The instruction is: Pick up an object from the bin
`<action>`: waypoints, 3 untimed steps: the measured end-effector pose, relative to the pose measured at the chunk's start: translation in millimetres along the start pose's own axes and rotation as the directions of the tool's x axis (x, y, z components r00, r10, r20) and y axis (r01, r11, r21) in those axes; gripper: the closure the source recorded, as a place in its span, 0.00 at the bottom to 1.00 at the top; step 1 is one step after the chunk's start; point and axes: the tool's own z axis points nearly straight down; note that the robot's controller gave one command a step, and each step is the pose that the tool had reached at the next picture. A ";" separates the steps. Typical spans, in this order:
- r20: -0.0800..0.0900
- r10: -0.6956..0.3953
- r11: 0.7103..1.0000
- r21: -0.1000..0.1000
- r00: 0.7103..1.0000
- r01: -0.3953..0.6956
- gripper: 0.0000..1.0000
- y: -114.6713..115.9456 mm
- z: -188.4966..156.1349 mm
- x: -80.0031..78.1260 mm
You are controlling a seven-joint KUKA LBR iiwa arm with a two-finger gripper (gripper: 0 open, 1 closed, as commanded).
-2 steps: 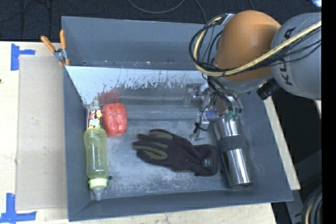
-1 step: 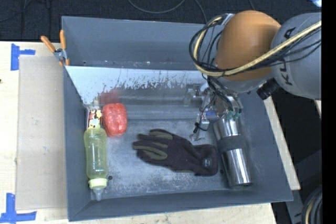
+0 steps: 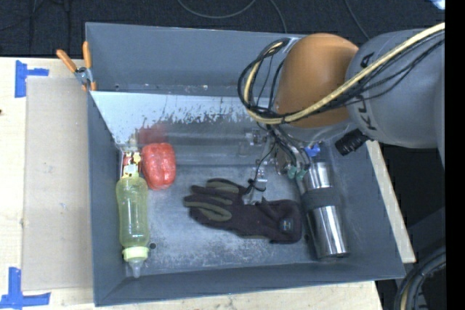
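My gripper (image 3: 258, 182) hangs below the arm's wrist at the middle of the bin, its tip right at the upper edge of a black glove (image 3: 251, 214). The glove lies flat on the bin floor, with olive-trimmed glove fingers pointing left. Just right of the gripper lies a silver and black metal flask (image 3: 324, 220), lengthwise along the bin's right wall. Whether the gripper touches the glove is hard to tell from above.
A red crumpled lump (image 3: 159, 164) sits at the left by the back wall. Below it a yellow-green plastic bottle (image 3: 133, 218) lies along the left wall, with a small printed packet (image 3: 131, 164) at its top end. The arm and its cables cover the bin's upper right.
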 end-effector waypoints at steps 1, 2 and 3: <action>-0.004 -0.095 0.996 0.000 0.995 0.095 0.00 22.0 43.6 -6.1; -0.002 -0.584 0.812 -0.002 0.812 0.584 1.00 46.3 85.1 20.9; -0.002 -0.583 0.812 -0.002 0.812 0.583 1.00 46.3 85.1 20.9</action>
